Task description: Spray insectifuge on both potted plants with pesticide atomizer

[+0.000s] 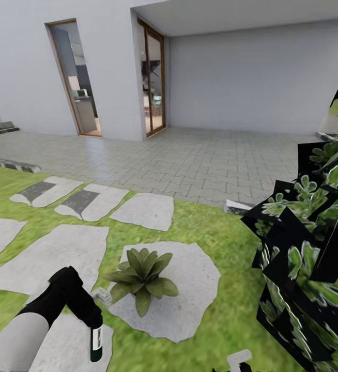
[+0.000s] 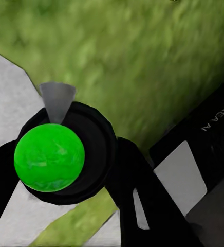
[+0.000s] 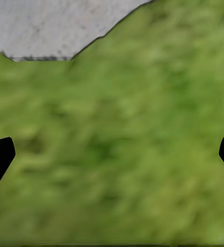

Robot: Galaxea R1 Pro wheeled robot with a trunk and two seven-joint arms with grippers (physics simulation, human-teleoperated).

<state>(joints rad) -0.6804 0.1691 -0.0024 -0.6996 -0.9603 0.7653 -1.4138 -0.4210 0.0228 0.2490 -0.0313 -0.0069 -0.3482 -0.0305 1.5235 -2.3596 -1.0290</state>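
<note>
left jaws (image 2: 66,170): closed around the pesticide atomizer (image 1: 96,341) — its green ball top (image 2: 49,157) is seen between dark fingers (image 2: 135,180).
right jaws (image 3: 112,154): spread wide, nothing held, grass beneath.
potted plant (image 1: 142,276): set on a pale stone slab (image 1: 189,305), just beside the atomizer.
garden: lawn (image 1: 226,232) is bordered by grey paving (image 1: 200,155) — dark foliage (image 1: 313,248) stands at the right.

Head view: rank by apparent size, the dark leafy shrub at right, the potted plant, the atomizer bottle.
1. Dark leafy shrub, largest, though it is nearest the camera, which inflates it.
2. Potted plant on its stone slab.
3. Atomizer bottle, partly hidden by the left gripper.
</note>
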